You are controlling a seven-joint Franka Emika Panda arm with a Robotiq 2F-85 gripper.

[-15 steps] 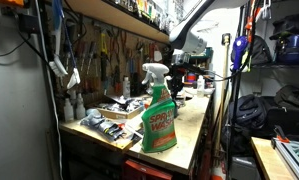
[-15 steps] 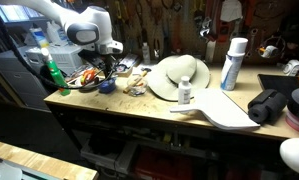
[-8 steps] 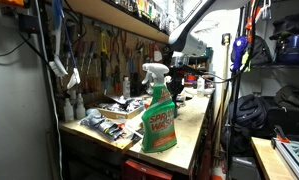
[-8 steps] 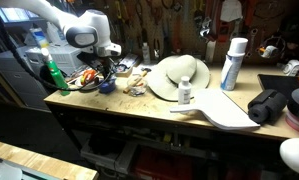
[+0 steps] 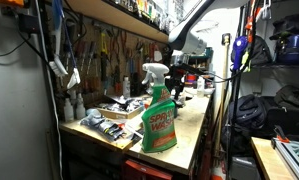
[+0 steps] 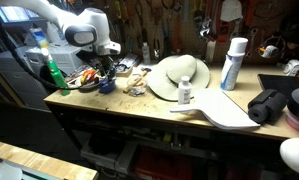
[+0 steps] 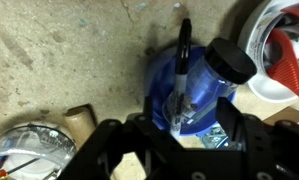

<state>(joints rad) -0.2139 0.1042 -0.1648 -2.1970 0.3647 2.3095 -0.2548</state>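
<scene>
Gripper point(image 7: 174, 130) is hanging low over the workbench point(image 7: 59, 50), jaws spread wide and clamping nothing. In the wrist view its two dark fingers point(image 7: 107, 140) are standing on either side of a blue container point(image 7: 194, 95). Cannot tell whether either finger is touching it.

The blue container is sitting upright on the bench top, directly under the gripper. A black pen point(image 7: 182, 65) is standing in it, pointing toward the top of the wrist view. A black cap point(image 7: 232, 60) is showing at the container's rim, touching or overlapping it from this angle. A white bowl point(image 7: 274, 45) with something red inside is sitting near, in the upper right corner. A tan block point(image 7: 79, 117) is lying just beside one finger.

In an exterior view the gripper point(image 6: 105, 70) is pointing down at the cluttered end of the bench, with the blue container point(image 6: 107, 86) just below it. A green spray bottle point(image 6: 53, 75) is standing near the arm. A white hat point(image 6: 179, 75) is lying mid-bench, well apart from the gripper. A white spray can point(image 6: 232, 62) is standing beyond the hat.

In an exterior view the green spray bottle point(image 5: 159, 112) is filling the foreground, and the gripper point(image 5: 179, 68) is hanging far behind it. The blue container is too small to make out there.
</scene>
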